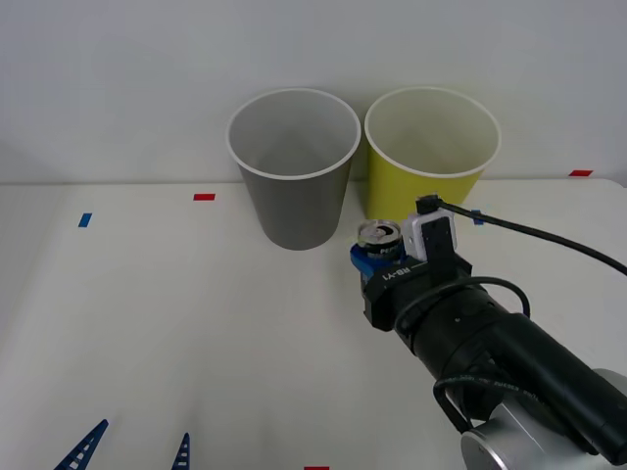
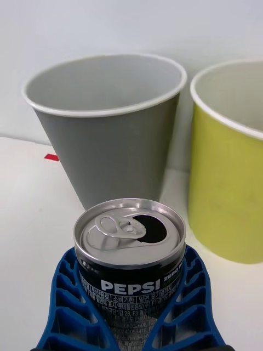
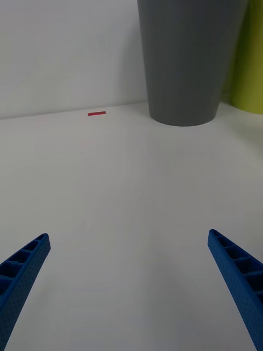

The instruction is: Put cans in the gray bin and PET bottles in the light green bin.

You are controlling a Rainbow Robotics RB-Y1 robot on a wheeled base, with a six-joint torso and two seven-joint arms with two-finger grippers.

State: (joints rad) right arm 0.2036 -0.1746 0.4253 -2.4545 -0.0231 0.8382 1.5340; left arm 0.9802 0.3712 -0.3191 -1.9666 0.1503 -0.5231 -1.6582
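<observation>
The small silver-topped black drink can [image 2: 130, 249], pull-tab up and its long axis upright, sits between my right end effector's [image 2: 131, 307] blue ribbed fingers [image 2: 74, 307], which are closed against its sides. In the front view that places the can [image 1: 378, 236] just right of centre, low in front of the two bins and near the gap between them. The tall tapered gray bin with the white rim [image 1: 294, 166] stands up and to the left of the can; the matching yellow-green bin [image 1: 432, 147] stands up and to the right, about as close. So I judge the coming move is a lift above the gray rim, then a shift leftward. My left end effector [image 1: 132, 450] waits spread wide and empty at the lower left, over the white table [image 1: 147, 323].
</observation>
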